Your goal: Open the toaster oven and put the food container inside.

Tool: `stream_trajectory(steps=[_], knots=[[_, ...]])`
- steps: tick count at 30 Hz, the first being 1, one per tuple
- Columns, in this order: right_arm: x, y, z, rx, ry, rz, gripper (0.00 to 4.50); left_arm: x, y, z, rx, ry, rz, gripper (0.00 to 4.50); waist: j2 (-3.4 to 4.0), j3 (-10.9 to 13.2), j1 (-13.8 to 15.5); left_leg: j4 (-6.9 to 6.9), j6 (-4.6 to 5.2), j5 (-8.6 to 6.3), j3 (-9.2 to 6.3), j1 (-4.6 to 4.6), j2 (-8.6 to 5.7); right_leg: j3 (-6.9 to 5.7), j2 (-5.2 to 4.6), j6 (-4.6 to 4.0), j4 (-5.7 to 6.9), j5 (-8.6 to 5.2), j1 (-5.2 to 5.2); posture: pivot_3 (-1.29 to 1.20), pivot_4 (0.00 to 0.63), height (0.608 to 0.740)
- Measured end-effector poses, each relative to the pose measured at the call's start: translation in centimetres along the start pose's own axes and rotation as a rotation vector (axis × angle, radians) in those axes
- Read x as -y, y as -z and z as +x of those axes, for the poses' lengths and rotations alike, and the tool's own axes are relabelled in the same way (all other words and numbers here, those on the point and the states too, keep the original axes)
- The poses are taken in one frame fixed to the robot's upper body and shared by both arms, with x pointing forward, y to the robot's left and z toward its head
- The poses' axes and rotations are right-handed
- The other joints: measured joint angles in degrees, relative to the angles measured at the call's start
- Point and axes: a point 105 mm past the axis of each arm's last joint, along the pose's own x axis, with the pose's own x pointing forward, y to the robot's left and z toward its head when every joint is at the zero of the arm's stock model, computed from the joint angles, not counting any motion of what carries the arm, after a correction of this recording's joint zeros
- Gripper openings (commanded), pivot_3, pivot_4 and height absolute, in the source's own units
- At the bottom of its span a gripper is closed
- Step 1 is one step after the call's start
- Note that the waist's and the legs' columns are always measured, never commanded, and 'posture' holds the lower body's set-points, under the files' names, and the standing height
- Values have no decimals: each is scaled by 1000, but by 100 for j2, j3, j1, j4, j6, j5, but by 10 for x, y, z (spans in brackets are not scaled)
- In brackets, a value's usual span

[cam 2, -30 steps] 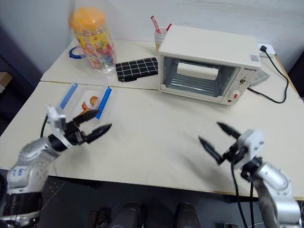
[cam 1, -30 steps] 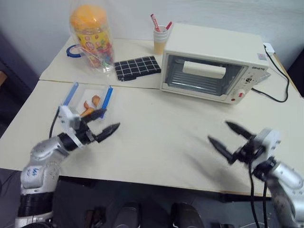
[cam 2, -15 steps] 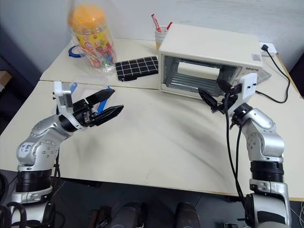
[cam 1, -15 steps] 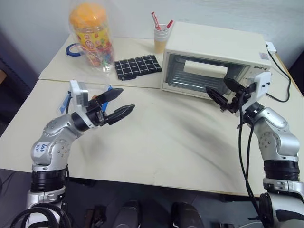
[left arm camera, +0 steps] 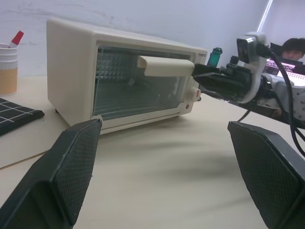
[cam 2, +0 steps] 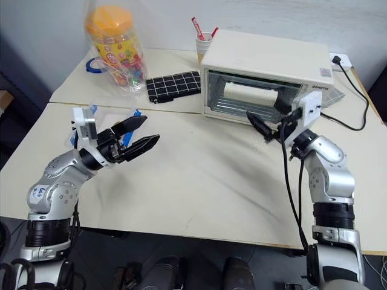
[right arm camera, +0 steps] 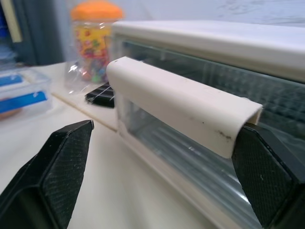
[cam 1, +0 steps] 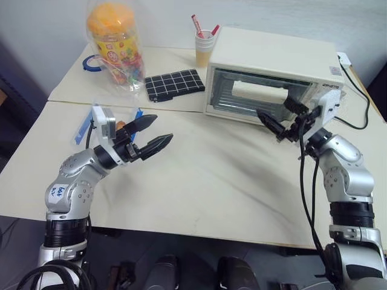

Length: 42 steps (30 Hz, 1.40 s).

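Your right tool (cam 1: 279,119) has swung up from the near right edge of the table (cam 1: 230,181) to the toaster oven (cam 1: 272,75) door; your left tool (cam 1: 151,133) has lifted and edged right.

You now have the right tool spread wide, its fingers (right arm camera: 52,171) either side of the cream door handle (right arm camera: 181,105) without clamping it, and the glass door is shut. The left tool is wide open too, empty, above the table just right of the food container (cam 1: 106,121), which sits on the left side of the table partly hidden behind that wrist. At the far left stands an orange-lidded jar (cam 1: 115,45), with a black grid pad (cam 1: 175,84) and a cup of pens (cam 1: 204,45) between it and the oven.
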Motion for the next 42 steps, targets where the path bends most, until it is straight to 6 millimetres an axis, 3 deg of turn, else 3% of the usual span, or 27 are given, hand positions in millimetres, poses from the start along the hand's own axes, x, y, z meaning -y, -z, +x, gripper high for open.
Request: stream_trajectory(steps=[5, 9, 12, 17, 20, 26, 31, 35, 39, 42], knots=[[-27, 30, -21, -140, -159, -65, 4458, -8, 4, 9, -34, 20, 23, 4500, -2, 2, -25, 8, 0, 0, 42, 5, 3, 6, 2, 0, 13, 0, -1, 0, 150, 740], [-33, 38, -32, -172, -185, -102, 4500, -29, -2, 21, -29, -5, 57, 3406, -6, 4, -22, 12, -2, 2, 42, 6, 8, 5, 5, -1, 18, 1, -2, 0, 150, 740], [-34, 41, -35, -172, -183, -121, 4500, -38, -7, 43, -6, -4, 89, 2462, -9, 6, -4, 9, -2, 1, 43, 2, 5, 5, 5, 0, 11, 1, -2, 0, 150, 740], [-37, 44, -37, -164, -178, -144, 4500, -46, 9, 96, -38, -11, 90, 934, -34, 20, 22, 12, -1, 2, 42, -2, -17, -2, 6, 1, 10, 1, -2, 0, 150, 740], [-40, 45, -37, -152, -182, -147, 4500, -44, 15, 117, -39, -13, 88, 20, -45, 27, -16, 4, -1, 1, 45, -3, -18, 2, 5, 1, 8, 2, -7, 0, 150, 740], [-42, 47, -41, -159, -159, -158, 4500, -32, 40, 136, -93, 31, 87, 20, -53, 32, 3, 4, -2, 2, 46, -18, -17, -2, 5, 2, 10, 2, -23, 0, 150, 740], [-49, 55, -57, -192, -114, -149, 4500, -27, 53, 136, -152, 73, 118, 20, -59, 35, 24, 11, -1, 2, 46, -26, -18, -3, 4, 2, 16, 2, -30, 0, 150, 740], [-54, 61, -82, -215, -59, -183, 4500, -21, 63, 133, -192, 119, 136, 20, -60, 36, 38, 14, 0, 2, 46, -27, -22, 1, 2, 3, 16, 2, -29, 0, 150, 740], [-67, 76, -128, -304, 16, -157, 4500, -12, 79, 130, -227, 152, 117, 20, -62, 37, 89, 16, 3, 4, 47, -25, -23, 1, -2, 4, 19, 3, -26, 0, 150, 740], [-70, 74, -156, -334, 115, -156, 4500, -5, 92, 133, -288, 169, 150, 20, -64, 38, 77, 21, 7, 5, 49, -21, -21, 8, -3, 7, 26, 5, -25, 0, 150, 740]])
